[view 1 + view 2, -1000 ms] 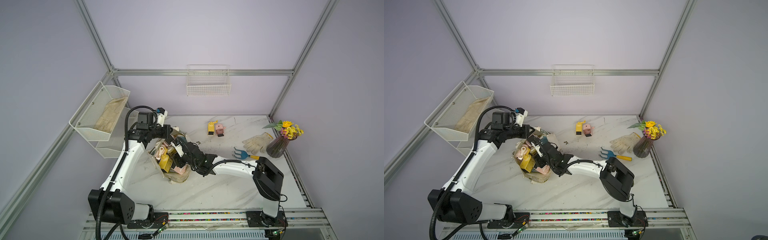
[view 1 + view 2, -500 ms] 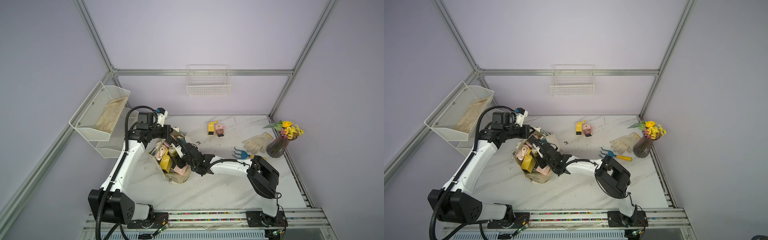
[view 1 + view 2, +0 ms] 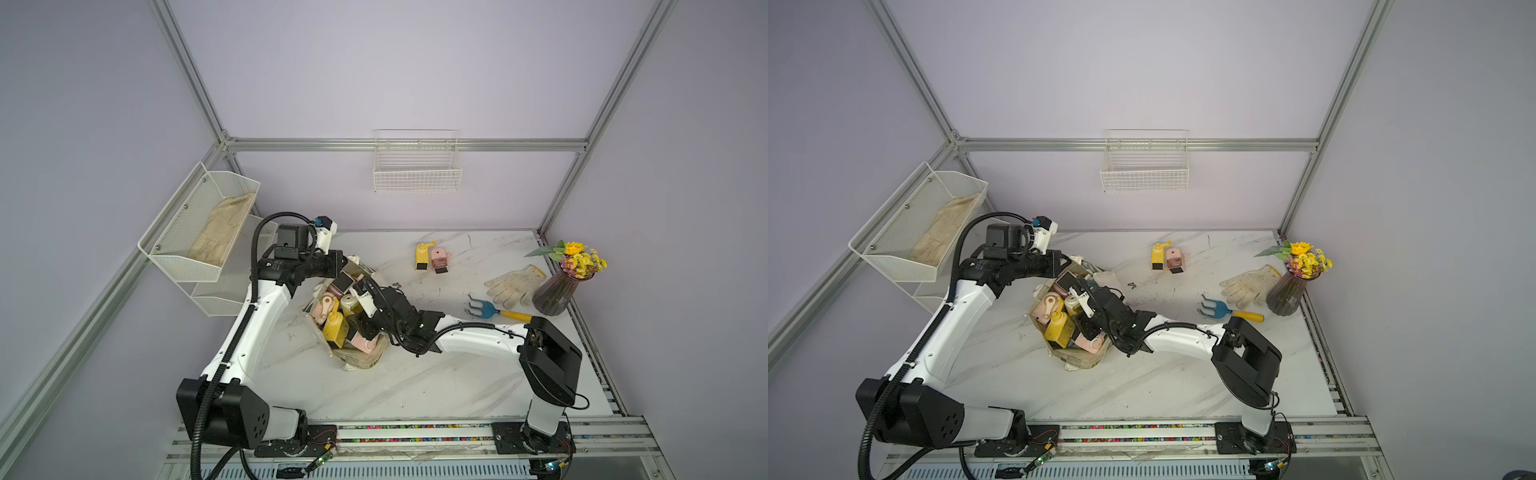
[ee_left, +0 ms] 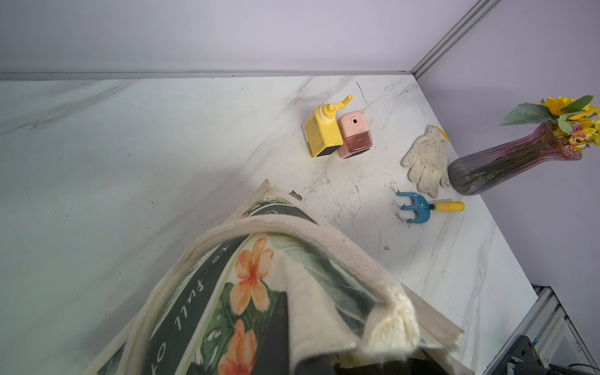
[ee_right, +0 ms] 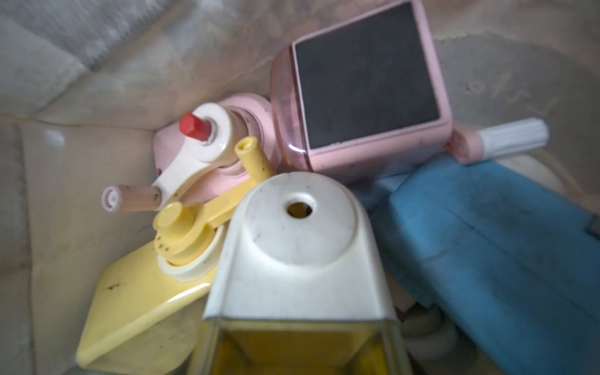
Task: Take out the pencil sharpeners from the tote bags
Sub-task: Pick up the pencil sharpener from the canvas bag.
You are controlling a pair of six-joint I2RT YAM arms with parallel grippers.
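Note:
The cream tote bag (image 3: 361, 361) (image 3: 1079, 359) with a leafy print (image 4: 246, 276) stands open at mid-left of the table, full of several pencil sharpeners. My left gripper (image 3: 345, 264) (image 3: 1065, 264) is shut on the bag's far rim, its jaws hidden under cloth in the left wrist view. My right gripper (image 3: 359, 297) (image 3: 1081, 297) reaches into the bag and is shut on a cream-topped sharpener with a yellow drawer (image 5: 298, 259), which hides its fingers. Round it lie pink (image 5: 363, 84), yellow (image 5: 136, 292) and blue (image 5: 487, 243) sharpeners. A yellow sharpener (image 3: 422, 257) (image 4: 323, 133) and a pink one (image 3: 439, 259) (image 4: 354, 134) stand on the table at the back.
A dirty white glove (image 3: 515, 284), a blue hand rake (image 3: 484, 308) and a vase of flowers (image 3: 557, 286) sit at the right edge. A wire basket (image 3: 417, 174) hangs on the back wall. Mesh shelves (image 3: 199, 228) hang on the left wall.
My right gripper has moved a little to the right and toward the front and its arm has shifted. The left arm has stayed put, and the bag's front part and its contents have shifted a little to the right.

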